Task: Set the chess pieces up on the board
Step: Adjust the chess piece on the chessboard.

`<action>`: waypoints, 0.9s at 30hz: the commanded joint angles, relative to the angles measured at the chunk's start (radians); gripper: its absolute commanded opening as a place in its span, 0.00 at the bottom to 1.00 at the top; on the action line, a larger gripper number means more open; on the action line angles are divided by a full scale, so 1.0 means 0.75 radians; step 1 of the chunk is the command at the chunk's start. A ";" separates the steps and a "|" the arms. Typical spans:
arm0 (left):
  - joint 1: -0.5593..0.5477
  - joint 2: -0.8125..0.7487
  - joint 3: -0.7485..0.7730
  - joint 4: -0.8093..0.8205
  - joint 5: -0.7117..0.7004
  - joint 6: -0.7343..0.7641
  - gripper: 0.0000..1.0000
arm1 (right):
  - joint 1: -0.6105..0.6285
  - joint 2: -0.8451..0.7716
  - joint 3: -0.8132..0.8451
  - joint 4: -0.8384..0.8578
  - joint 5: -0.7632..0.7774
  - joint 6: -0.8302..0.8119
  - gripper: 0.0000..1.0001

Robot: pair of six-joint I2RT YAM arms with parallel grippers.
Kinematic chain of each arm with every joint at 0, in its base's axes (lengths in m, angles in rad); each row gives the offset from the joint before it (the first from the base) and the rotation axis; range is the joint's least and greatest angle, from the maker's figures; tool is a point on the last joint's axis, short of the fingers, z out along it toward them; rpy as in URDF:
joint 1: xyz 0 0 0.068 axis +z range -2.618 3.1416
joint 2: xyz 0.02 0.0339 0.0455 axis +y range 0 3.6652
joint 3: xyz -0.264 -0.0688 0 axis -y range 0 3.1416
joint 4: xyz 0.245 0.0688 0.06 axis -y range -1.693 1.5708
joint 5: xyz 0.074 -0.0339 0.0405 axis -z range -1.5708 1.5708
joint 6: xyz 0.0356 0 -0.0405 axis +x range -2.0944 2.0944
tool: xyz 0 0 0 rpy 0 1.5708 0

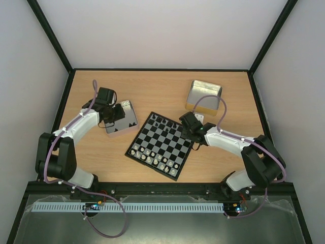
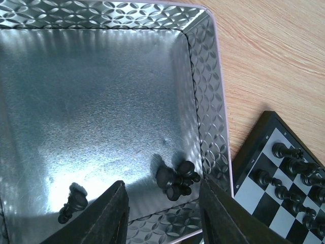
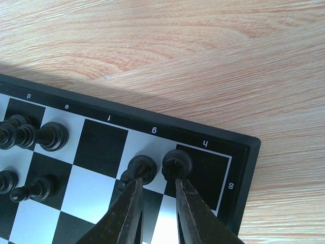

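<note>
The board (image 1: 170, 138) lies tilted at the table's middle. Black chess pieces (image 1: 163, 122) stand along its far rows. My left gripper (image 1: 116, 116) hangs open over a shiny metal tray (image 2: 101, 101). A small heap of black pieces (image 2: 176, 178) lies on the tray floor just ahead of its fingers, and another black piece (image 2: 73, 200) lies to the left. My right gripper (image 3: 157, 182) is low over the board's far right corner (image 3: 244, 152). Its fingertips are narrowly apart with nothing between them, just behind a black piece (image 3: 142, 168) on g8 and another black piece (image 3: 176, 162) at the edge of h8.
Pale pieces (image 1: 152, 155) fill the board's near rows. A second metal tin (image 1: 204, 95) stands at the back right, behind the right arm. The left tray (image 1: 127, 122) lies close to the board's left corner. Black frame rails border the table.
</note>
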 commanded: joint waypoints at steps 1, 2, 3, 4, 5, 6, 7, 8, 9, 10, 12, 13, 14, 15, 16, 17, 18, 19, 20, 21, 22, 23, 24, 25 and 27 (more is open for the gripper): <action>0.011 -0.012 -0.012 0.012 0.025 0.020 0.41 | -0.006 0.017 0.030 -0.086 0.071 -0.013 0.18; 0.011 -0.011 -0.012 0.011 0.025 0.022 0.41 | -0.006 0.002 0.031 -0.095 0.083 -0.010 0.19; 0.014 -0.011 -0.013 0.010 0.025 0.021 0.41 | -0.006 -0.012 0.032 -0.107 0.095 -0.007 0.19; 0.013 -0.011 -0.013 0.010 0.025 0.022 0.41 | -0.006 -0.030 0.036 -0.122 0.110 -0.003 0.19; 0.014 -0.011 -0.013 0.009 0.025 0.023 0.41 | -0.006 -0.050 0.038 -0.133 0.125 -0.002 0.20; 0.014 -0.012 -0.013 0.010 0.025 0.022 0.41 | -0.006 -0.068 0.039 -0.143 0.140 -0.001 0.20; 0.014 -0.013 -0.014 0.011 0.025 0.020 0.41 | -0.006 -0.084 0.040 -0.149 0.157 0.001 0.21; 0.014 -0.014 -0.015 0.012 0.027 0.020 0.41 | -0.006 -0.096 0.041 -0.152 0.172 -0.002 0.21; 0.014 -0.014 -0.017 0.014 0.027 0.019 0.41 | -0.006 -0.101 0.041 -0.152 0.187 -0.005 0.21; 0.015 -0.013 -0.016 0.012 0.027 0.018 0.41 | -0.006 -0.100 0.045 -0.150 0.194 -0.009 0.21; 0.014 -0.016 -0.014 0.012 0.027 0.017 0.41 | -0.006 -0.078 0.064 -0.144 0.196 -0.021 0.22; 0.014 -0.016 -0.014 0.011 0.027 0.017 0.41 | -0.006 -0.060 0.074 -0.140 0.195 -0.025 0.22; 0.014 -0.019 -0.015 0.012 0.027 0.017 0.41 | -0.007 -0.040 0.084 -0.135 0.194 -0.033 0.22; 0.014 -0.019 -0.014 0.012 0.027 0.017 0.41 | -0.008 -0.022 0.093 -0.127 0.189 -0.038 0.23; 0.014 -0.021 -0.016 0.010 0.027 0.017 0.41 | -0.009 -0.007 0.101 -0.119 0.184 -0.045 0.23; 0.014 -0.022 -0.016 0.010 0.027 0.017 0.41 | -0.010 0.008 0.109 -0.109 0.175 -0.051 0.23; 0.014 -0.022 -0.019 0.010 0.027 0.017 0.41 | -0.010 0.022 0.116 -0.103 0.172 -0.056 0.23; 0.014 -0.020 -0.019 0.010 0.027 0.017 0.41 | -0.012 0.037 0.121 -0.101 0.172 -0.058 0.23; 0.014 -0.020 -0.022 0.009 0.029 0.017 0.41 | -0.014 0.048 0.127 -0.100 0.174 -0.060 0.23; 0.014 -0.018 -0.022 0.010 0.031 0.016 0.41 | -0.015 0.059 0.129 -0.096 0.171 -0.064 0.22; 0.014 -0.017 -0.023 0.012 0.033 0.015 0.41 | -0.016 0.066 0.129 -0.095 0.172 -0.066 0.22; 0.014 -0.017 -0.026 0.013 0.035 0.015 0.41 | -0.017 0.075 0.129 -0.093 0.173 -0.067 0.22; 0.014 -0.018 -0.027 0.015 0.037 0.013 0.41 | -0.018 0.083 0.130 -0.090 0.171 -0.071 0.21; 0.014 -0.018 -0.029 0.016 0.037 0.014 0.41 | -0.018 0.092 0.128 -0.086 0.170 -0.074 0.21; 0.014 -0.018 -0.029 0.018 0.039 0.013 0.41 | -0.018 0.104 0.129 -0.085 0.173 -0.074 0.19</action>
